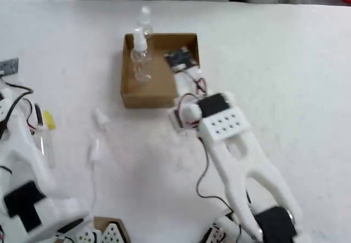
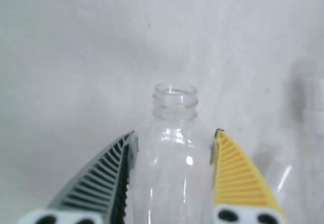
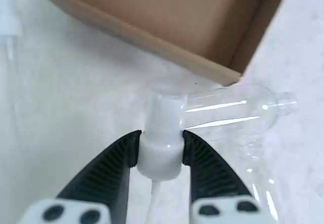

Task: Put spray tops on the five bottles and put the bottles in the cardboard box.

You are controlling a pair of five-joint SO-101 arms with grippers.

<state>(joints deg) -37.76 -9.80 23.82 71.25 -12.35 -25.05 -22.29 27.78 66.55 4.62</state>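
Bottle (image 2: 172, 153), neck open, sits clamped between the jaws of the left gripper (image 2: 174, 133), well apart from the box (image 1: 156, 99), while the right gripper (image 3: 161, 133) pinches a spray top (image 3: 161, 155) near that box; capping in hand, next likely needs the top's tube aligned over the neck.

Cardboard box (image 1: 149, 99) upper centre in the high view, capped bottle (image 1: 141, 62) inside at its left, second bottle (image 1: 145, 18) also inside, at the back left. Lower left of the box, a spray top (image 1: 100, 117), another spray top (image 1: 94, 147) below it. Far left edge, an uncapped bottle (image 1: 44, 140).
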